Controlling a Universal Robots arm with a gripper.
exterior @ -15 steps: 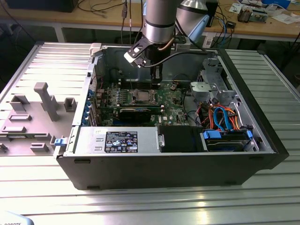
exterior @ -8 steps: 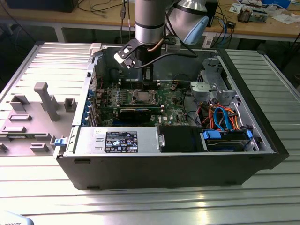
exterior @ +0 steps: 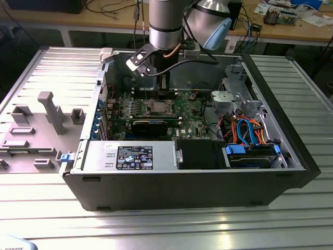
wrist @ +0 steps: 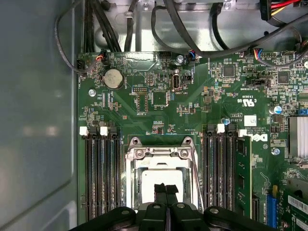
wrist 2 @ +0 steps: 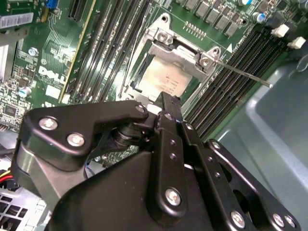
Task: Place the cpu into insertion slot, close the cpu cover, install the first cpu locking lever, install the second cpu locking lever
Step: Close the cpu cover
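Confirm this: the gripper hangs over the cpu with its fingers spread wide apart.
Wrong on the fingers: in the first wrist view the gripper has its fingertips pressed together, not spread. It does hang over the cpu.

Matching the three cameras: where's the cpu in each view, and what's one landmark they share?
Exterior view: the cpu sits mid-way along the green board, under the arm.
First wrist view: the cpu lies between the two banks of memory slots, partly behind the gripper.
Second wrist view: the cpu lies just past the gripper's tip.
Shared landmark: the cpu cover, the silver frame around it.
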